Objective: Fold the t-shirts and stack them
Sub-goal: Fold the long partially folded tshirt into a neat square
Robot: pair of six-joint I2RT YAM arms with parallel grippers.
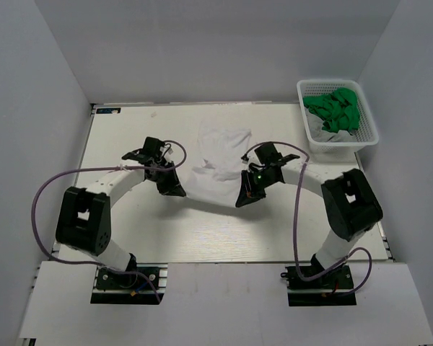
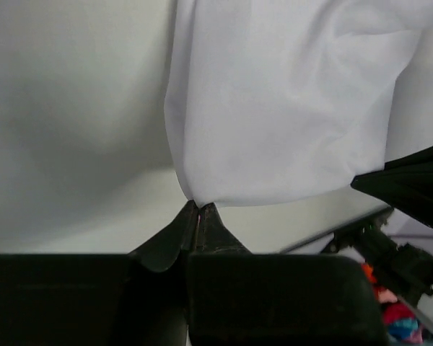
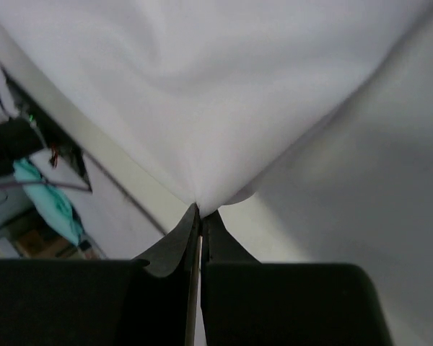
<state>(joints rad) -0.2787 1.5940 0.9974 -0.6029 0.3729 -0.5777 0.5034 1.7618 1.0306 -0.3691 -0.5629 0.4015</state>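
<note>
The left gripper is pinched shut on a corner of the white shirt, which lies at the middle of the table; the right gripper is clamped on another corner; green shirts fill the basket, far right.

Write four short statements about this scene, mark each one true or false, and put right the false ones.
1. The left gripper is shut on an edge of the white t-shirt. True.
2. The right gripper hangs open and holds nothing. False: it is shut on the white t-shirt as well, pinching the cloth between its fingertips.
3. The green t-shirts lie bunched in the basket at the far right corner of the table. True.
4. The white t-shirt is folded into a neat square. False: it lies rumpled and unfolded on the table between the two arms.
</note>
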